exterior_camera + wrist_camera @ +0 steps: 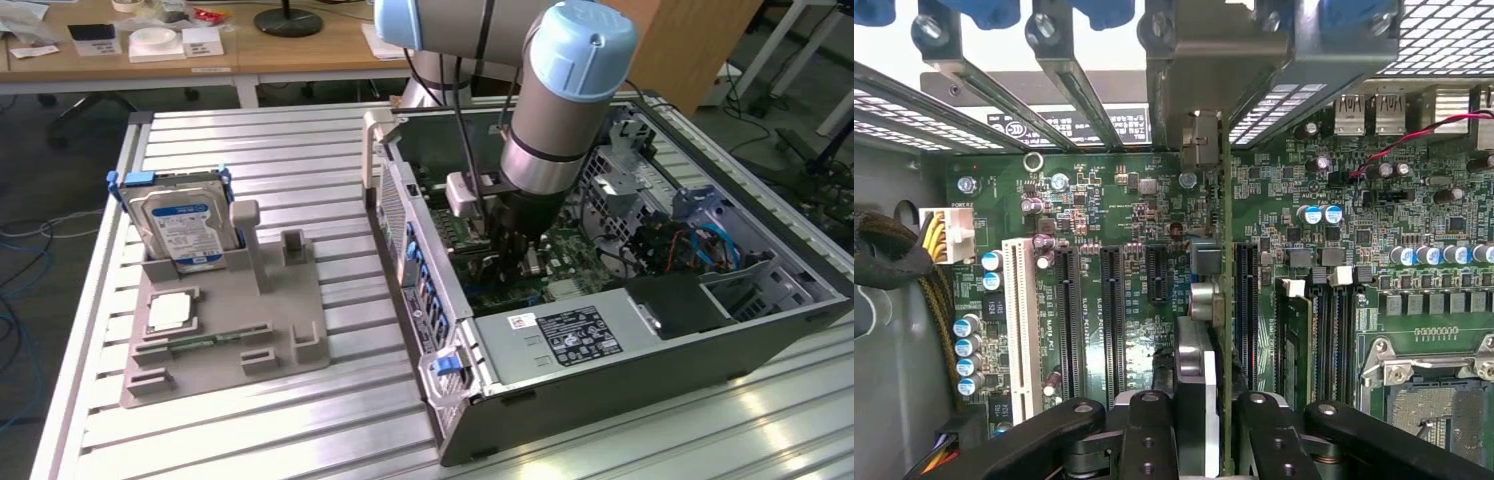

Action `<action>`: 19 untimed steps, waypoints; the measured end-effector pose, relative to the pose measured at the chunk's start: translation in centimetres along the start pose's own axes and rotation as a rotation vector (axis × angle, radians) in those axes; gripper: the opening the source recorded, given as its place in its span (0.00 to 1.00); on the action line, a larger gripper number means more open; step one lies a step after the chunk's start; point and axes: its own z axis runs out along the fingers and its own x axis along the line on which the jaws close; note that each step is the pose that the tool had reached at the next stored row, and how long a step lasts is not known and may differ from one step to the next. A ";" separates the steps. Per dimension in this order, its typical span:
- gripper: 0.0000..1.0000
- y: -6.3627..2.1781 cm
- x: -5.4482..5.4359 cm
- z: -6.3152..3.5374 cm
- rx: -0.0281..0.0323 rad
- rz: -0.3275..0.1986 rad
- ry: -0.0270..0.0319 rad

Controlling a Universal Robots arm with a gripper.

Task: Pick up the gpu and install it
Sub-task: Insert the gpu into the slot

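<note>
Open computer case [641, 340] lying on a slatted aluminium table [267, 150], seen from above in the exterior view. Reaching down into the case near its centre: a grey and pale-blue robot arm [554, 110], its gripper [514, 255] low over the green motherboard [567, 250]. From the wrist view, gripper [1199, 425] pinching the gpu [1202, 330] between black fingers [1144, 430], card held edge-on and upright, its thin green board and silvery bracket running toward the rear slot openings of the case. Lower edge close above the motherboard [1114, 200], roughly in line with the black expansion slots [1112, 310]; hard to tell whether seated or just above. White slot [1022, 320] at about nine o'clock from the card, empty processor socket [1439, 400] at about four o'clock. Silver power supply [574, 335] at six o'clock from the gripper in the exterior view. Outside the case, at nine o'clock from it, a grey holder tray [220, 330] with a hard drive [187, 220] standing upright in a blue frame and a square processor chip [171, 312] lying flat beside it.
</note>
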 end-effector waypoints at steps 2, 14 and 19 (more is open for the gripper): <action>0.28 0.00 0.0 0.01 0.0000 0.000 -0.0001; 0.28 0.01 0.0 0.26 0.0000 0.000 0.0003; 0.28 0.11 0.0 0.77 -0.0002 0.000 0.0001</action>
